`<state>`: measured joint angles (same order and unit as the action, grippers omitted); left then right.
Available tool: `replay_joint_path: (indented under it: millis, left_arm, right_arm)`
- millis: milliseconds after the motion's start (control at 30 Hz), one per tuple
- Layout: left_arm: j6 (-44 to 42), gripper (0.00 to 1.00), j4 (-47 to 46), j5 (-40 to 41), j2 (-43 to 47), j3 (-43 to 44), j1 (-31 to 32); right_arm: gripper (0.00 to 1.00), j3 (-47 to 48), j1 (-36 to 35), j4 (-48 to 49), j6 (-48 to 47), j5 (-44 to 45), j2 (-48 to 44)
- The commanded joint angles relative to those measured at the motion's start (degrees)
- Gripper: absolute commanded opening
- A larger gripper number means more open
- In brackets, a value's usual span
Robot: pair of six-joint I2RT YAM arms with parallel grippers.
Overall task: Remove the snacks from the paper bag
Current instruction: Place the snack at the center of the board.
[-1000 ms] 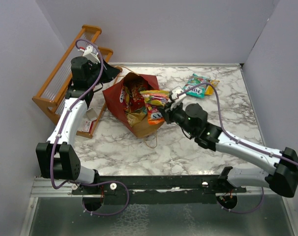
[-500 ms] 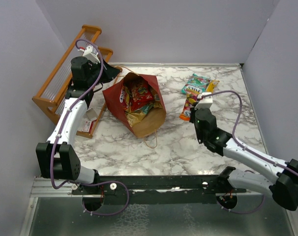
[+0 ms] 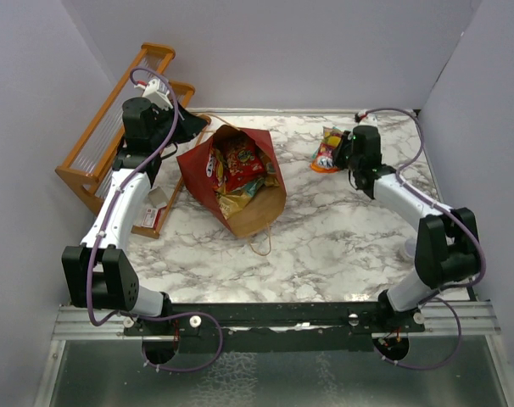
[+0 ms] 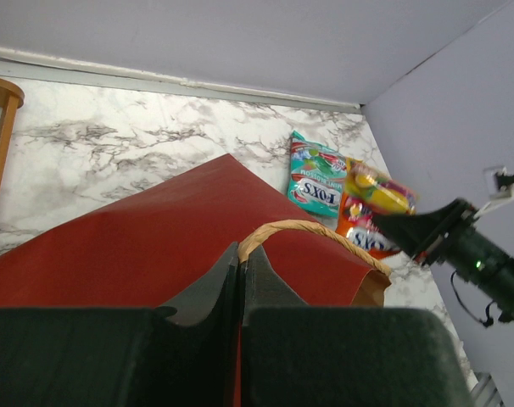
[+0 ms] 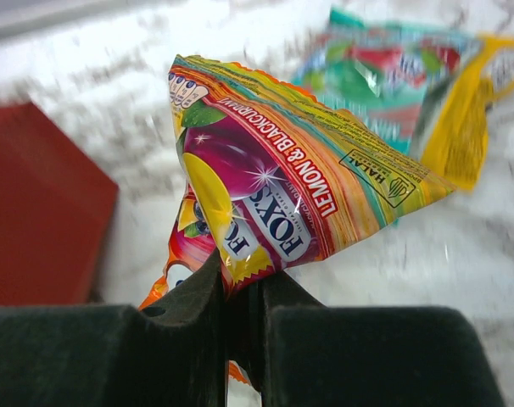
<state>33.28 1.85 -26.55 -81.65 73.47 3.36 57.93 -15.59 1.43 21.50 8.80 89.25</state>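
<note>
The red paper bag (image 3: 240, 216) lies open in the middle, with a red Doritos bag (image 3: 237, 161) and a tan-gold bag (image 3: 234, 203) among the snacks inside. My left gripper (image 3: 192, 129) is shut on the bag's looped handle (image 4: 308, 229) at the rim, above the bag's red outside (image 4: 138, 246). My right gripper (image 5: 240, 284) is shut on a red-yellow Fox's packet (image 5: 274, 178), held just above the table at the far right (image 3: 327, 155). A teal packet (image 5: 384, 76) and a yellow packet (image 4: 371, 233) lie there.
An orange wooden slatted rack (image 3: 113, 127) stands at the far left beside the left arm. A small white and red box (image 3: 151, 212) lies near its foot. Grey walls close in the back and both sides.
</note>
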Motion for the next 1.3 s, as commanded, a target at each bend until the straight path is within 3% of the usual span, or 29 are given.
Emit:
replay_joint_path:
  millis: [0, 200, 367, 600, 733, 1033, 1167, 1267]
  left_arm:
    - [-0.75, 0.00, -0.56, 0.18, -0.13, -0.03, -0.63]
    - [-0.89, 0.00, -0.48, 0.36, -0.10, 0.03, -0.62]
    - [-0.93, 0.00, -0.53, 0.36, -0.35, 0.00, -0.63]
    - [-0.92, 0.00, -0.15, 0.17, -0.57, 0.27, -0.63]
    - [-0.93, 0.00, -0.31, 0.16, -0.82, 0.10, -0.63]
    - [-0.82, 0.00, -0.39, 0.02, -0.42, 0.09, -0.63]
    - [-0.68, 0.00, -0.52, -0.04, -0.27, 0.01, -0.63]
    - [-0.59, 0.00, -0.63, -0.15, -0.13, 0.01, -0.63]
  right_arm:
    - [0.01, 12.36, 6.44, 4.78, 6.53, -12.99, 9.09]
    - [0.05, 27.54, 12.59, 2.75, 11.22, -19.79, 23.57]
    - [0.08, 34.18, 15.67, 1.19, 10.77, -20.59, 32.89]
    - [0.17, 29.46, 17.48, 2.55, 11.81, -23.56, 37.21]
    - [0.25, 27.34, 17.53, 3.59, 11.16, -23.90, 36.06]
    - [0.53, 28.62, 17.53, -1.01, 7.83, -23.42, 25.73]
    - [0.63, 19.81, 17.53, 0.17, 7.34, -23.50, 17.64]
    - [0.64, 7.92, 17.45, 4.11, 8.07, -24.26, 10.37]
